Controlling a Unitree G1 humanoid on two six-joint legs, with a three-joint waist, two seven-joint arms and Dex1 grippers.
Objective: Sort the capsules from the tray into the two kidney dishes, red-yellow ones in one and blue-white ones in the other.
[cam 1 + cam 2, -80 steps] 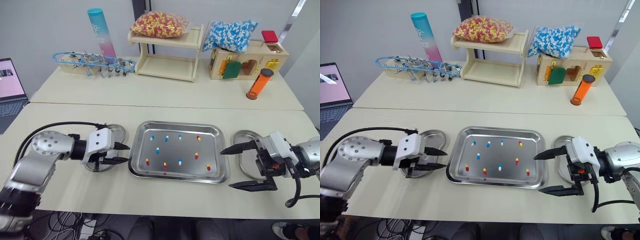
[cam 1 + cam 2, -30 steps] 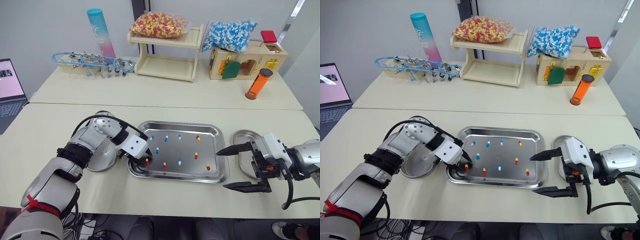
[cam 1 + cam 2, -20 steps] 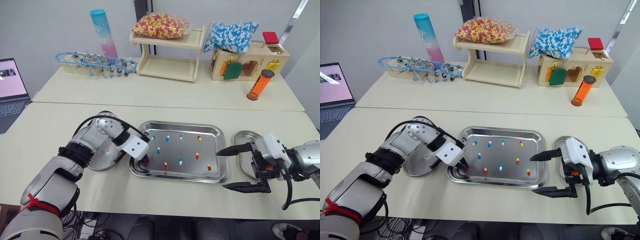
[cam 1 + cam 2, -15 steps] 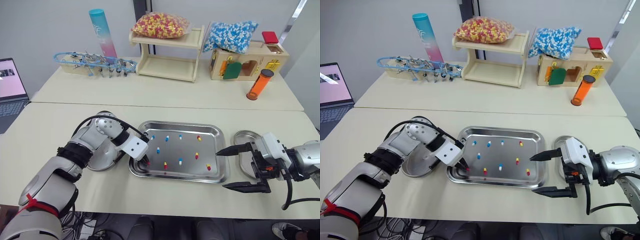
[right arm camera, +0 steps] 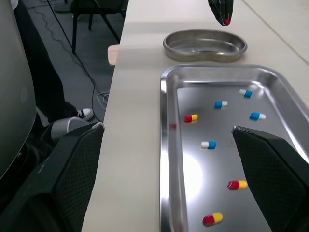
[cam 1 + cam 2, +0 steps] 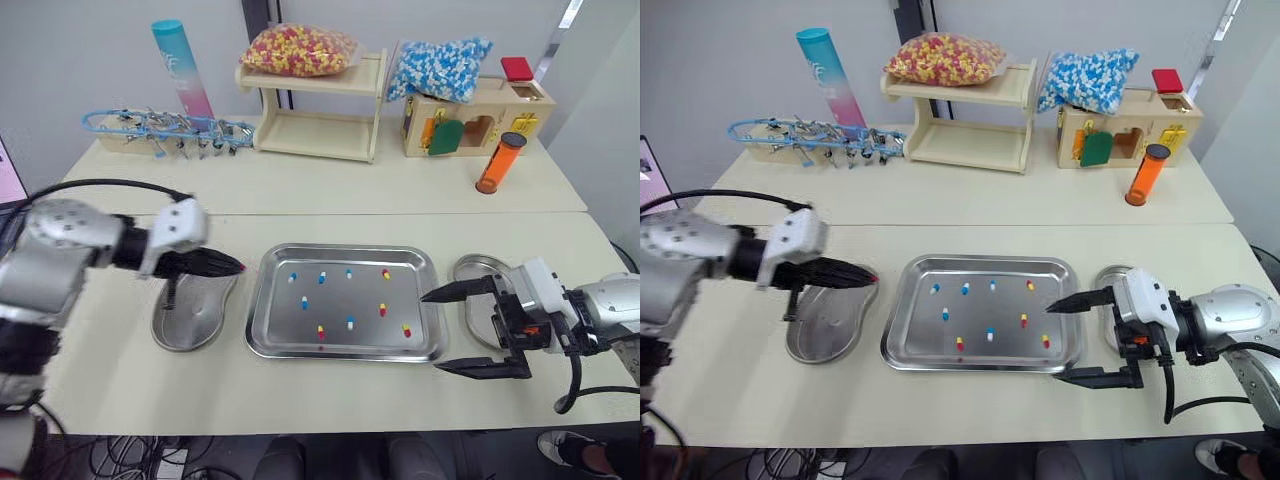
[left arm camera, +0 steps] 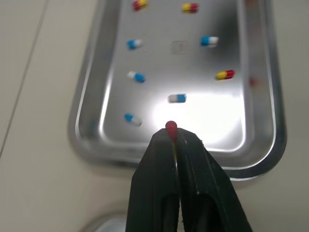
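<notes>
Beige tabletop (image 6: 100,372), shiny steel tray (image 6: 412,290), glossy capsule (image 7: 170,127)

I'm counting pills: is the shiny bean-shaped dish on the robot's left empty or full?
Empty. The shiny steel kidney dish shows bare metal inside, nothing in it.

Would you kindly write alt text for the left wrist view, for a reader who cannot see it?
The left gripper, shut, pinches a capsule with its red end showing. Beyond lies the steel tray with blue-white capsules and red-yellow capsules scattered across it.
</notes>
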